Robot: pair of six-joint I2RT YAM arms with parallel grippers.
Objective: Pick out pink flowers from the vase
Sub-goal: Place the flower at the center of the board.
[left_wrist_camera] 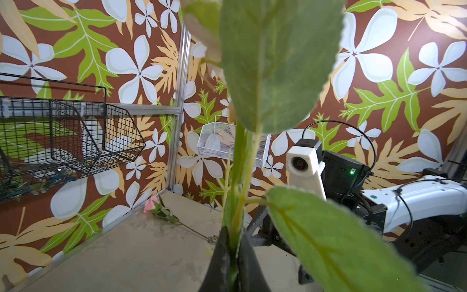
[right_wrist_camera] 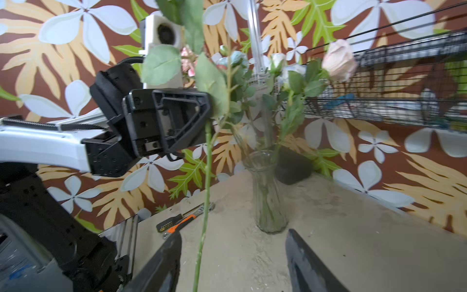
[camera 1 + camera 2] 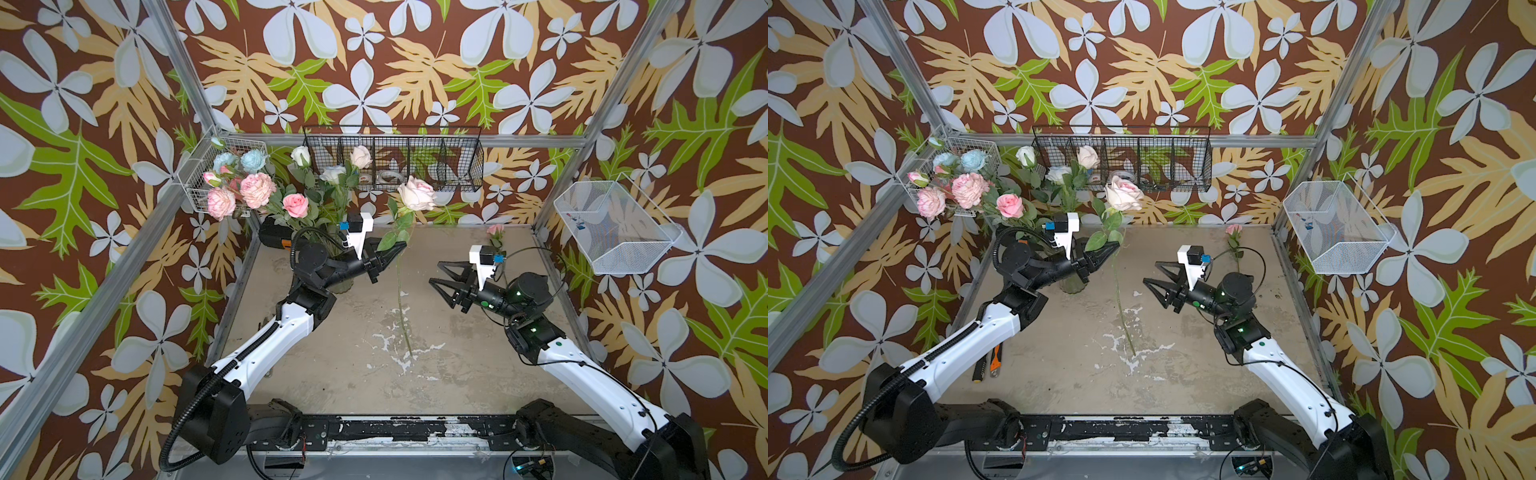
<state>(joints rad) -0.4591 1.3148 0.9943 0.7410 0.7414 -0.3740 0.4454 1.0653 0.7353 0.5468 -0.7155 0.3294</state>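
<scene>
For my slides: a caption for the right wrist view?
Left end effector shut on a long green stem near the glass vase; right end effector open, facing it.

Roughly seven pink flowers, one vase

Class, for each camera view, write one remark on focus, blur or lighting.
Left wrist view: the held pink flower's leaves sit close to the lens, soft-edged and covering the middle, while the wallpaper behind is sharp. Right wrist view: soft overall, the vase slightly blurred, the lower edge worst. Both top views: even, diffuse light, no hard shadows on the table.
</scene>
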